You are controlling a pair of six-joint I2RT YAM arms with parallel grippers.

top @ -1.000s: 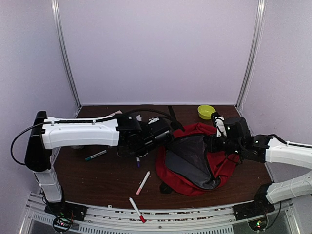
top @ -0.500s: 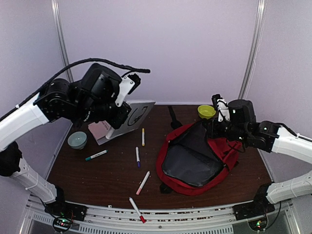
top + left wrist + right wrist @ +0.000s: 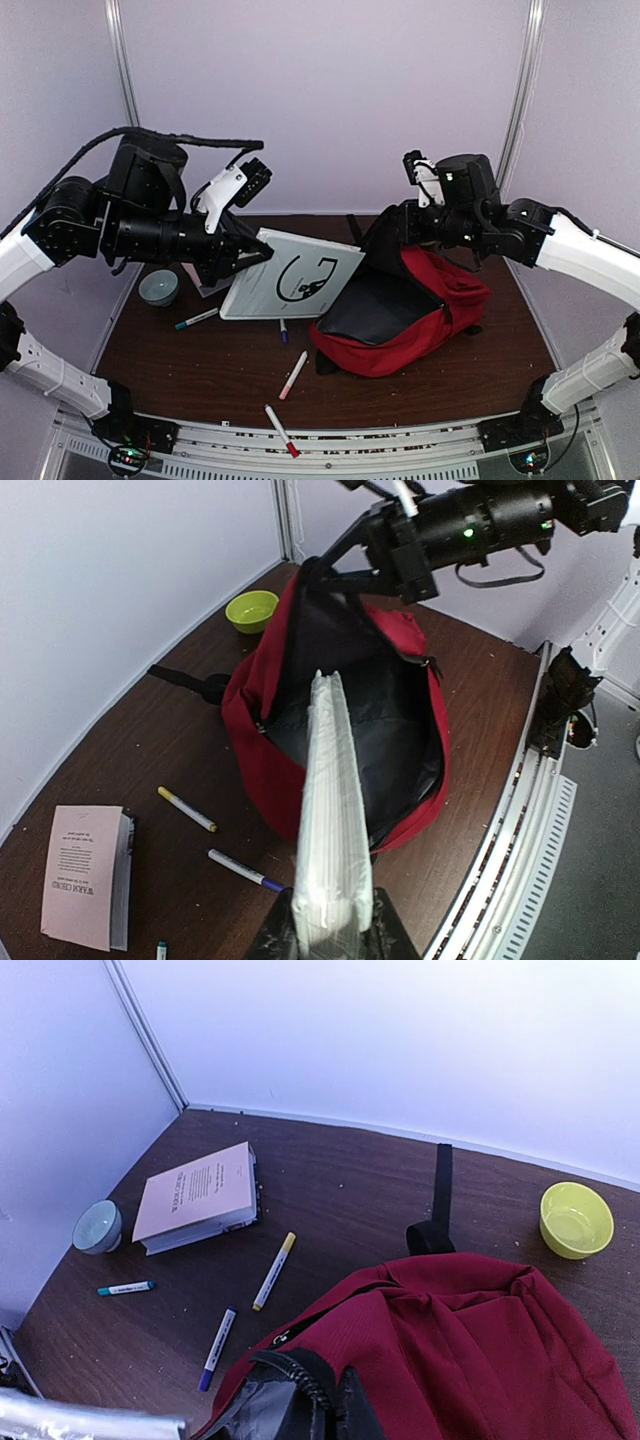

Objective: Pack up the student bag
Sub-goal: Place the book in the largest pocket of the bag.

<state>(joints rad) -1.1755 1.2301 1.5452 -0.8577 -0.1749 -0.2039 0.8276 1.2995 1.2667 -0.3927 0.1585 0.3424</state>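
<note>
Both arms pair white shells on the long links with black housings near the wrists: left arm (image 3: pixel 110 225), right arm (image 3: pixel 565 245). A black cable (image 3: pixel 180 138) crosses the upper left; a green light (image 3: pixel 466 532) glows on the right arm's housing

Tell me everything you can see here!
Red fabric backpack: one, red, right of centre, open.
White thin book with black drawing: one, white, held up beside the backpack.
Pink paperback book: one, pink, back left.
Small round bowls: two, yellow-green behind the backpack, grey-blue far left.
Marker pens: five, teal, yellow, blue, two red-tipped, scattered left and front.
Flat table: one, dark brown, underneath.
Left gripper: one, black, shut on the white book.
Right gripper: one, black, shut on the backpack's rim.
</note>
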